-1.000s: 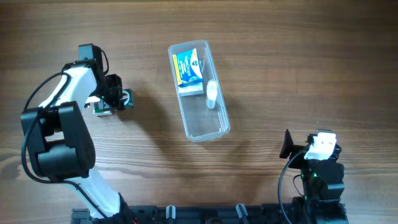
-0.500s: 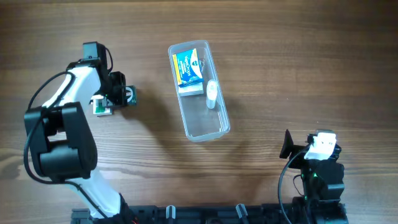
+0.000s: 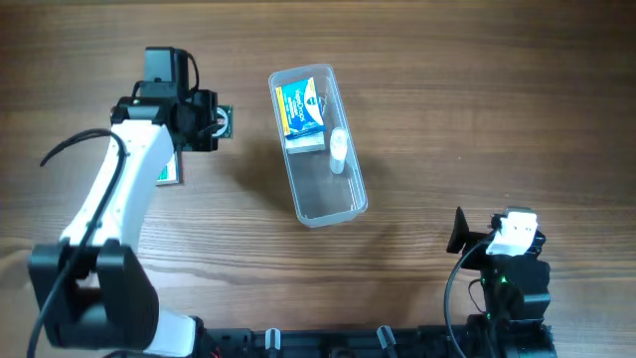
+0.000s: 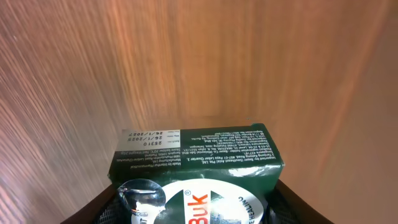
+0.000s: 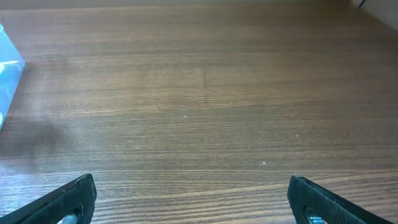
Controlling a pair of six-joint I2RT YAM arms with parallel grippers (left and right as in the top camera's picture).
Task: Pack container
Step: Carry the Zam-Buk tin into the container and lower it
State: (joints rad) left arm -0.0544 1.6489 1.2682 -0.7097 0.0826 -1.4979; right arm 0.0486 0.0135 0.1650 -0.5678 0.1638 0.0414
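Clear container (image 3: 318,145), open, mid-table.

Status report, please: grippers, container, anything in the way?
Left gripper shut on green box, left of container. Right gripper open, parked. Container half full. Nothing between box and container.

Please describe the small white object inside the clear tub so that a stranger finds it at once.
Find the long clear plastic rectangular tub in the middle of the brown wooden table. Inside, beside the blue and yellow box, lies a small white rounded tube: plain and far smaller than that box.
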